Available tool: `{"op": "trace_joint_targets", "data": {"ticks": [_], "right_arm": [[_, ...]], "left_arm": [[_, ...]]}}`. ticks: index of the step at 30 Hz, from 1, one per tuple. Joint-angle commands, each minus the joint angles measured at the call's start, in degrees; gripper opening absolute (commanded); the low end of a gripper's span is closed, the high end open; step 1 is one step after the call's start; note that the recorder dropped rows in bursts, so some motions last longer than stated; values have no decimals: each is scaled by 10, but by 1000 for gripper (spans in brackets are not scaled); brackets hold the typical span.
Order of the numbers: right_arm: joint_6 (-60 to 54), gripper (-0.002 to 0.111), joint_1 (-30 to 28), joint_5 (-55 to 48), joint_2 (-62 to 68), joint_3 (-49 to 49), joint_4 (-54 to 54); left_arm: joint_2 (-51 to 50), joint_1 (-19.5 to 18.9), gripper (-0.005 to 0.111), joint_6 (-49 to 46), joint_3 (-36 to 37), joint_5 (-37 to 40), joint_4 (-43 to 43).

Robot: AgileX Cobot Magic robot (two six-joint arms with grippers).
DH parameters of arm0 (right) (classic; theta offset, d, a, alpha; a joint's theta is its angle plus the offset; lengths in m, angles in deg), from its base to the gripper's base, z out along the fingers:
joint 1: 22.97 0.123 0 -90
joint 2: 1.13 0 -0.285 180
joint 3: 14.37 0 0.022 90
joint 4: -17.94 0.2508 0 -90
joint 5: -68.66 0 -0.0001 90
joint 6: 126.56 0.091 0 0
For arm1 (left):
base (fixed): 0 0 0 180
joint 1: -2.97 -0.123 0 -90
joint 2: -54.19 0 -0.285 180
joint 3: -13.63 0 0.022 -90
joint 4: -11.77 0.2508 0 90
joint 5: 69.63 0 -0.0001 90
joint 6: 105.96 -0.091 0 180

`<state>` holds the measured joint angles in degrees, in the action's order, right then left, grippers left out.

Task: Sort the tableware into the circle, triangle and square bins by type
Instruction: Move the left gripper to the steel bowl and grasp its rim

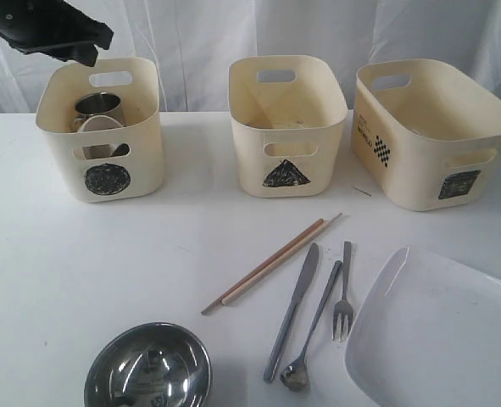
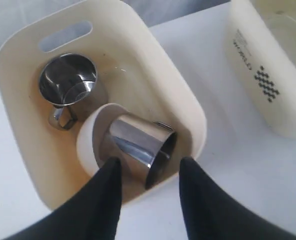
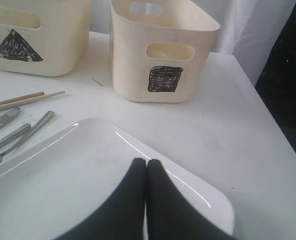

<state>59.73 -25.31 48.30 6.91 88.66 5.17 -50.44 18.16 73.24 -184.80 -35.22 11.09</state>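
The left pincer (image 2: pixel 150 161) hangs released above the circle bin (image 2: pixel 188 100), its two fingers spread and grasping nothing. Directly below it, inside that bin, a tipped mug (image 2: pixel 137 142) lies on its side, resting on the white bowl (image 2: pixel 87 140), with its open mouth facing the bin wall nearest the pincer. The mug sits under the gap between the fingers and neither finger touches it. Farther from the pincer, toward the bin's handle slot, the upright mug (image 2: pixel 67 80) stands on the bin floor, just beside the white bowl.

The right pincer (image 3: pixel 147 162) is clenched, fingers pressed together with nothing between them, and it hovers over the near part of the plate (image 3: pixel 87 170); it does not touch the plate. Ahead of it, past the plate's far edge, stands the square bin (image 3: pixel 163 50). The triangle bin (image 3: pixel 37 45) is ahead too, off toward the left arm's side.

Off that same side of the plate, on the surface (image 1: pixel 106 254), the fork (image 1: pixel 344 297), spoon (image 1: pixel 314 331), knife (image 1: pixel 292 309) and chopsticks (image 1: pixel 267 265) lie side by side. The fork is the one nearest the right pincer and the chopsticks the farthest.

The steel bowl (image 1: pixel 148 373) sits on the surface, well apart from both pincers.
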Motion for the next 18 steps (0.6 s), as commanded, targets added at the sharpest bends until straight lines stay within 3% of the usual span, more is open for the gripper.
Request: {"op": "trace_joint_targets", "data": {"ticks": [1,11,17,18], "right_arm": [[0,0,-1,2,-2,-3,-2],[0,0,-1,2,-2,-3,-2],[0,0,-1,2,-2,-3,-2],[0,0,-1,3,-2,-3,-2]], "left_arm": [[71,3,43,-26,62,54,-50],[187,22,43,-118,294,54,-198],[208,94,43,-133,417,30,-208],[208,103,49,-148,437,26,-211]]}}
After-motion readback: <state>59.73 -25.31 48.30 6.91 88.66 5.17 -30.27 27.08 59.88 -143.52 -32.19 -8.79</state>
